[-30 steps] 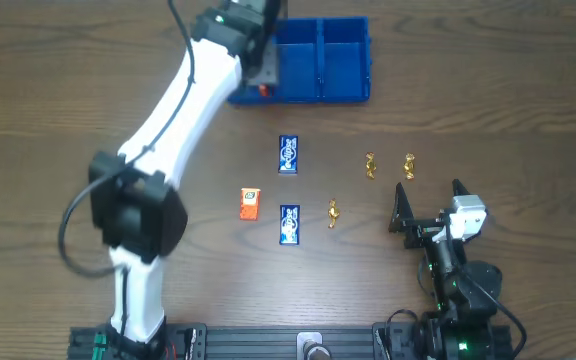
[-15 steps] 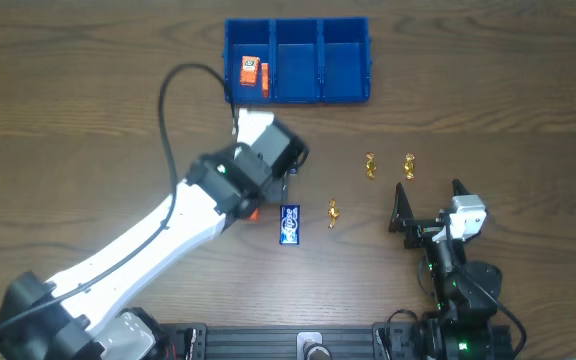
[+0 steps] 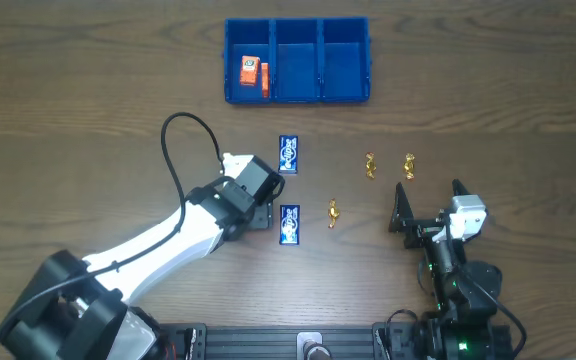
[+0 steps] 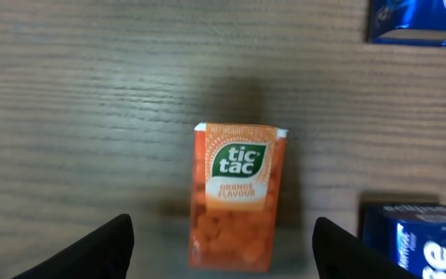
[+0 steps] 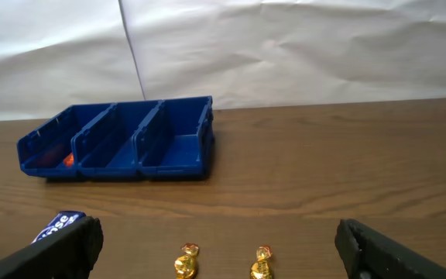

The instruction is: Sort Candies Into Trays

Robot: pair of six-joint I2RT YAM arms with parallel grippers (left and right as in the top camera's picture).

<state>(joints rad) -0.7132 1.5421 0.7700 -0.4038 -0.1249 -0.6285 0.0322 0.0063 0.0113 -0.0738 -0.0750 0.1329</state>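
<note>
Counting: two blue rectangular candy packets [image 3: 288, 154], three gold-wrapped candies [image 3: 371, 165], one orange plastic mint box [image 4: 237, 194] flat on the wooden table [image 3: 508, 120], label up. Its long axis crosses the line between the left gripper [image 4: 223, 229] fingers, which are spread wide with no contact. Right gripper [image 3: 430, 203] is spread too, near the gold candies.

From above, your left gripper [image 3: 257, 208] is covering the orange candy box [image 4: 238, 195]. In the left wrist view the picture's edge is cutting off the far blue packet [image 4: 419, 21], lying at 1 o'clock from that gripper on the table, and the near blue packet [image 4: 415, 242] at 4 o'clock. A finger [image 5: 56, 249] of your right gripper [image 3: 430, 192] is hiding part of a blue packet [image 5: 62, 222], and the edge is clipping the two gold candies [image 5: 186, 262].
</note>
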